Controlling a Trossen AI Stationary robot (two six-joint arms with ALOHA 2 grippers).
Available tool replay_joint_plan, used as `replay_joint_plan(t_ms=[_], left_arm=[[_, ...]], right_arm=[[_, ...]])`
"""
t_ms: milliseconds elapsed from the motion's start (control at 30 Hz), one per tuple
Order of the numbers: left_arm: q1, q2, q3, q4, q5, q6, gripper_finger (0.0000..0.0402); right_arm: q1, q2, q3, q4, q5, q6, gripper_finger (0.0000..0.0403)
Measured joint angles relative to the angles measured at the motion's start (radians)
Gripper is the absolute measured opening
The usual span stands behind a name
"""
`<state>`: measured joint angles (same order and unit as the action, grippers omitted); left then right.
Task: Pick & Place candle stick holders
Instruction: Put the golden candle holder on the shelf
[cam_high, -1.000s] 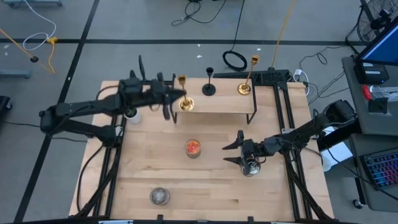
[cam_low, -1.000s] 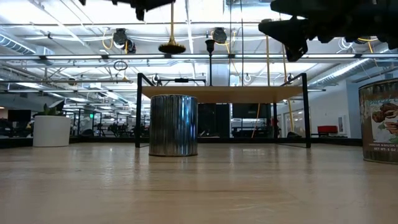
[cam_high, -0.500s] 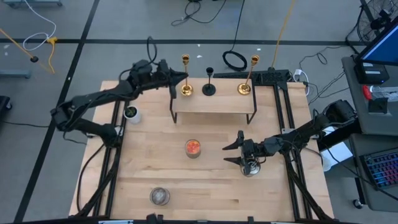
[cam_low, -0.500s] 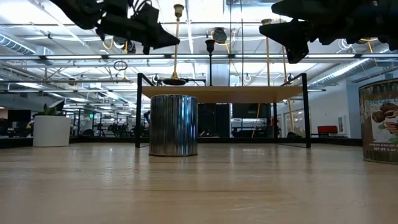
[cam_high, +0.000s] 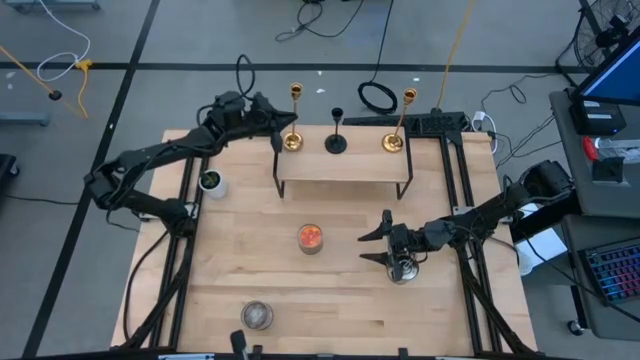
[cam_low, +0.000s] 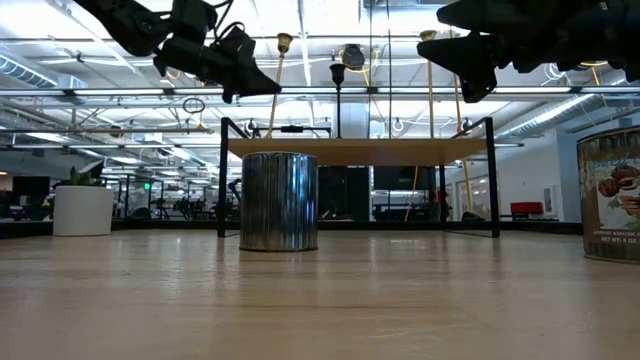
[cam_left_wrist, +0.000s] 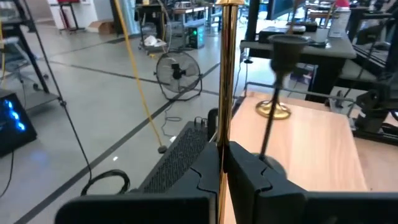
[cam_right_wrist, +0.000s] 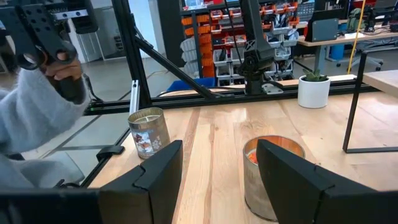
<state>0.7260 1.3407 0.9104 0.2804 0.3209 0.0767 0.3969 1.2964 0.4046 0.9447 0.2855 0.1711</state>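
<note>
A gold candle stick holder (cam_high: 293, 130) stands with its round base on the left end of a wooden shelf (cam_high: 345, 170) at the table's far side, and it leans in the low view (cam_low: 276, 85). My left gripper (cam_high: 277, 130) is shut on its stem. A shorter black holder (cam_high: 336, 141) and a second gold holder (cam_high: 393, 140) stand by their bases farther right on the shelf. My right gripper (cam_high: 383, 241) hangs open and empty over the table's right half. My left gripper pinches the gold holder's stem (cam_left_wrist: 221, 138) between its two fingers, about halfway up. The fingers come roughly level from the table's left and lie across the stem. The holder's base (cam_high: 291, 142) is down at the shelf, and its top leans a little.
An orange candle jar (cam_high: 311, 238) stands mid-table, a silver tin (cam_high: 258, 315) near the front edge, a small white pot (cam_high: 211, 183) at the left, and a tin (cam_high: 403, 268) under my right gripper. A person's grey sleeve (cam_right_wrist: 31, 124) shows beyond the table.
My left gripper has carried the gold holder from high above the shelf's front left corner toward the far edge and down. The base now sits on the shelf's left end, and the holder has tipped slightly from upright. My right arm has kept still.
</note>
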Motion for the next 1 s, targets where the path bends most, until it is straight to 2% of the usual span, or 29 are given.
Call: replay_joint_plan(t_ms=[200, 433, 767, 1000], left_arm=[[0.001, -0.001, -0.005, 0.007, -0.006, 0.018, 0.0013], [0.001, 0.008, -0.005, 0.005, -0.032, 0.018, 0.0058], [-0.001, 0.008, -0.005, 0.009, -0.041, 0.019, 0.0057], [-0.002, 0.008, -0.005, 0.008, -0.068, 0.003, 0.0084]], right_arm=[[0.0, 0.0, 0.0, 0.005, 0.0, 0.0, 0.0201], [0.0, 0.0, 0.0, 0.008, 0.0, 0.0, 0.0201], [0.0, 0.0, 0.0, 0.016, 0.0, 0.0, 0.0201], [0.0, 0.0, 0.0, 0.016, 0.0, 0.0, 0.0201]])
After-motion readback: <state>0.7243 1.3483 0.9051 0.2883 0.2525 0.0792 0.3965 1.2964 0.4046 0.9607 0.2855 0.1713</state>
